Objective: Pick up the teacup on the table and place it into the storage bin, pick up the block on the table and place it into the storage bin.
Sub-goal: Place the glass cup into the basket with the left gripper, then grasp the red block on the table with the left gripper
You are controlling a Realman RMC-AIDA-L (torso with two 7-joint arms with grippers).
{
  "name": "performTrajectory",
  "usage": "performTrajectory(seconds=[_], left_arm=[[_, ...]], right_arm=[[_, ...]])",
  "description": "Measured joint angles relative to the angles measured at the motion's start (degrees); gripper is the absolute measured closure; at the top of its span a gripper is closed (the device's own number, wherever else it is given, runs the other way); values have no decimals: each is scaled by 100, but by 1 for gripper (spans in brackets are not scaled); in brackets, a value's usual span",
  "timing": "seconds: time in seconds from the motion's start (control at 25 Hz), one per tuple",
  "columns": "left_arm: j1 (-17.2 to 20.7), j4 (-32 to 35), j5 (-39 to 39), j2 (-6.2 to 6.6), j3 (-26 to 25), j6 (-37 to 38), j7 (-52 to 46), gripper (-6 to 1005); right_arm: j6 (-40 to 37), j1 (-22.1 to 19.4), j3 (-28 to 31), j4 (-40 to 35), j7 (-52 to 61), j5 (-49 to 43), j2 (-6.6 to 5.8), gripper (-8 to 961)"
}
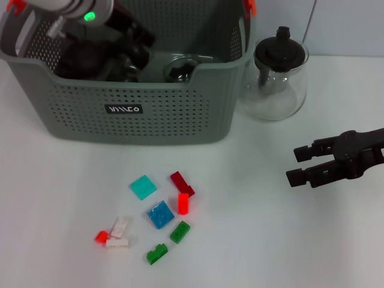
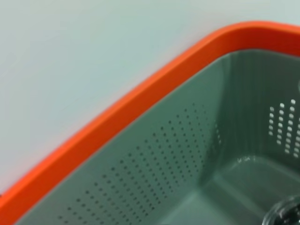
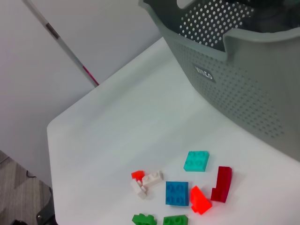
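Nearest on the white table (image 1: pixel 54 198), a loose scatter of nine blocks (image 1: pixel 161 215): two green, two white, two bright red, one blue, one teal, one dark red. Closest of all, a green block (image 1: pixel 157 254), then a white pair touching a small red piece, then the blue square in the middle, with a red brick standing upright just beside it. None of the nine in the storage bin (image 1: pixel 138 129), all lying in front of it. Off to the right at about the same depth, the right gripper (image 1: pixel 297 165), hanging above bare table, fingers spread apart, nothing between them, well apart from the blocks. Farther back, the one grey perforated bin, black label (image 1: pixel 124 109) facing forward, two orange handle clips showing at its far corners. Inside it, one glass teacup (image 1: pixel 180 66), down on the floor near the front wall. Just beside the cup, the left gripper (image 1: pixel 123 60), reaching down into the bin, grip impossible to tell. Last, to the right of the bin and near its wall, one clear glass teapot (image 1: pixel 279 78) with a black lid.
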Motion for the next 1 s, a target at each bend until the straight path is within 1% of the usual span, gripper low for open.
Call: performTrajectory(seconds=[0.08,0.16,0.2,0.24,0.32,0.36,0.4,0.44,0.48,0.52,0.6,0.64,0.68,0.72,0.8,0.88,1.0], left_arm=[[94,390,-65,-1,-75,274,-25,399],[199,862,-247,-13,-266,585,-23,351],[258,1125,-444,-22,-413,781,-3,327],[320,1348,-688,-25,-557,979,40,327],[473,1792,-1434,-7,-919,1553,225,328],[568,2005,-1983,12,-1149,1904,397,328],[646,2100,-2303,26,-1289,2103,510,328],[790,2234,-3018,60,-1568,2529,781,328],[922,2297,-3576,94,-1787,2871,1010,328],[1014,2309,-3901,117,-1907,3076,1153,329],[1315,2315,-4916,182,-2217,3804,1672,329],[1608,2361,-5549,186,-2364,4473,2143,329],[1737,2416,-5719,166,-2402,4748,2340,329],[1737,2416,-5719,166,-2402,4748,2340,330],[1989,2640,-5806,98,-2410,5170,2668,330],[2331,2978,-5678,30,-2241,5393,2898,331],[2736,3415,-5345,-56,-1948,5471,3117,331]], right_arm=[[0,-1,17,12,-19,0,-5,7],[0,-4,22,15,-23,0,-9,7],[-3,-7,23,15,-26,1,-12,7],[-9,-9,24,16,-28,6,-15,7],[-25,-11,29,8,-34,19,-23,7],[-30,-11,30,0,-35,24,-26,7],[-33,-11,32,-7,-35,26,-28,7],[-42,-9,32,-12,-38,29,-28,7],[-45,-9,32,-14,-47,29,-28,7],[-52,-6,32,-17,-58,30,-29,7],[-60,-5,32,-20,-94,35,-29,8],[-61,-4,34,-21,-108,38,-30,8],[-62,-4,38,-21,-112,39,-31,8],[-63,-3,42,-21,-114,39,-29,8],[-61,2,69,-23,-117,42,-30,8],[-62,9,108,-23,-118,49,-30,8],[-58,30,153,-3,-116,57,-29,8]])
